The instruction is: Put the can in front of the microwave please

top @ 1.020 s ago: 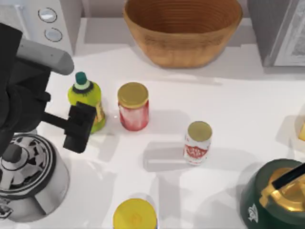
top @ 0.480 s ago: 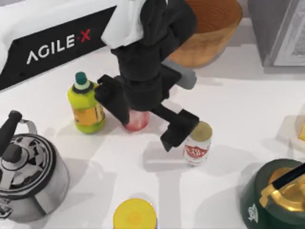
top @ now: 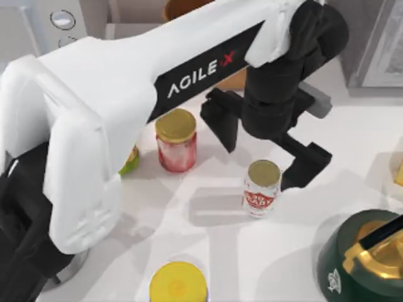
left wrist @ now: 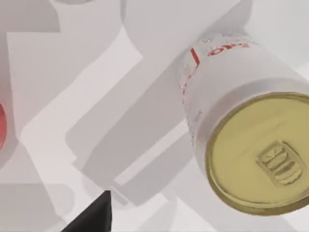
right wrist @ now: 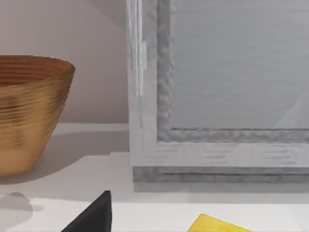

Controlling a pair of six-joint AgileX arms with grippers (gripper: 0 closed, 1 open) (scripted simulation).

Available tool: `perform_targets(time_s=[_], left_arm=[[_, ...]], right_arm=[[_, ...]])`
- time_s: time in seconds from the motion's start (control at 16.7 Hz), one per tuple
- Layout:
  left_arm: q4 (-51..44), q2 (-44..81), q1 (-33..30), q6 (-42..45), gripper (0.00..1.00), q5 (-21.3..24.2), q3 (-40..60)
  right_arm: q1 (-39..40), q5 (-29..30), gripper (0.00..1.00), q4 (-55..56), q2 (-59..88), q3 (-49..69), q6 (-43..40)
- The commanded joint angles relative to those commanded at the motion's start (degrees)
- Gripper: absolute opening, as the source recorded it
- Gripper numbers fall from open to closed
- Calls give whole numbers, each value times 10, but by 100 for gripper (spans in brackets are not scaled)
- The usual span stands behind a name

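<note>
My left pincer (top: 264,148) is spread wide above the upright can (top: 261,187), straddling it for a grasp; the microwave (top: 47,22) sits far off.

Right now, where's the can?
The can stands upright right of the table's middle in the top view, just right of the red jar, with the left gripper open above it.

Can (top: 261,190): smooth white metal-look wall, dull gold top with a stamped tab. Jar (top: 176,141): translucent red, matt gold lid. Bowl (right wrist: 26,111): ribbed wood. Left gripper (top: 264,154): matt black plastic. Arm (top: 113,94): glossy white shell. Table (top: 208,251): smooth matt white.
</note>
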Motion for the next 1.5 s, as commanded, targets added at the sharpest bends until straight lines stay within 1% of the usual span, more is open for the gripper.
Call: perform_targets(time_s=[0.18, 0.54, 0.72, 1.08, 1.38, 1.5], left_arm=[[-4, 20, -8, -1, 100, -7, 37], [-2, 18, -5, -1, 100, -6, 34], [29, 16, -6, 0, 100, -7, 0], [127, 10, -7, 0, 100, -7, -105], [140, 9, -7, 0, 100, -7, -118], [140, 9, -7, 0, 85, -7, -118]], right_arm=[[0, 0, 100, 0, 0, 0, 0], [0, 0, 100, 0, 0, 0, 0], [0, 0, 100, 0, 0, 0, 0], [0, 0, 100, 0, 0, 0, 0], [0, 0, 100, 0, 0, 0, 0], [0, 0, 100, 0, 0, 0, 0]])
